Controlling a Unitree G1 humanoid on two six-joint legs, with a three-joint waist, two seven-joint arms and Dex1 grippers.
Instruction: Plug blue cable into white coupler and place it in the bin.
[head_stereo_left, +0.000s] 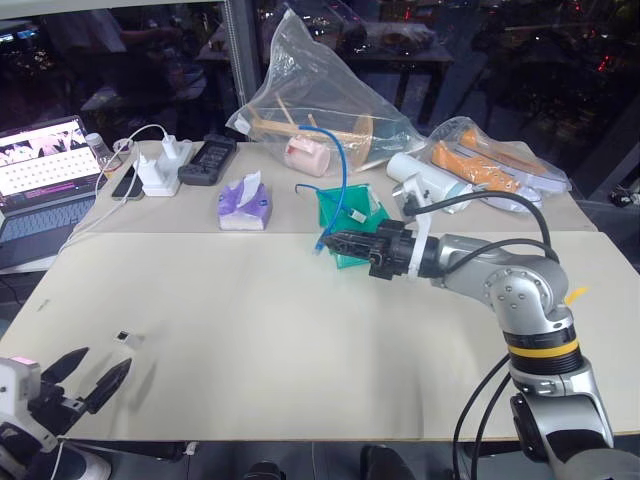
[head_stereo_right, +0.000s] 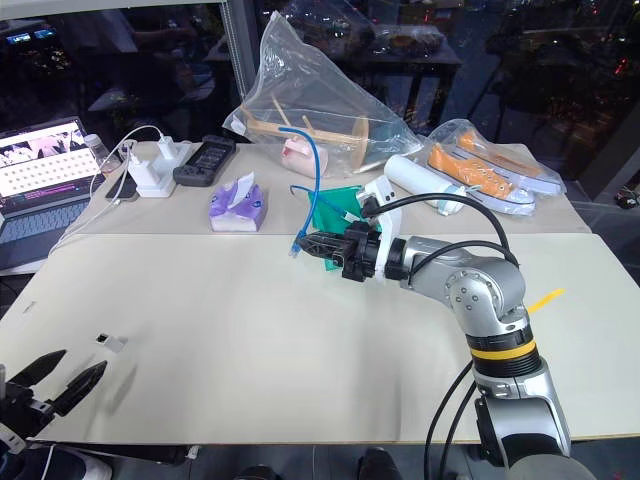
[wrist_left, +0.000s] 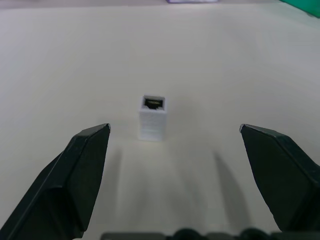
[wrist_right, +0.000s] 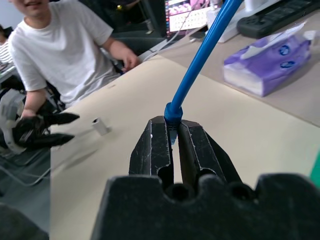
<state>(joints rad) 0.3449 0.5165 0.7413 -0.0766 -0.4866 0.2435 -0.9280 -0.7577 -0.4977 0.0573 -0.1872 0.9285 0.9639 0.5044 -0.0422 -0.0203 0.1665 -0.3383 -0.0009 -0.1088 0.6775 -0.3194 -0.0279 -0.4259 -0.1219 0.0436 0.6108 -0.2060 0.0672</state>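
White plastic, the white coupler (wrist_left: 152, 118) stood on the near left of the table, just beyond our wide-open left gripper (head_stereo_left: 88, 377). Rightward, our right gripper (head_stereo_right: 318, 243) pinched the blue cable (head_stereo_right: 316, 180) beside the bin (head_stereo_left: 352, 214). We judged centring the coupler between the jaws mattered most.

**Clutter along the table's far edge**

A laptop (head_stereo_left: 40, 170) sits open at far left. Beside it lie a white power strip and black handheld device (head_stereo_left: 207, 160), then a purple tissue pack (head_stereo_left: 245, 203). Clear bags (head_stereo_left: 320, 110) lie behind. A person (wrist_right: 60, 45) sits nearby.
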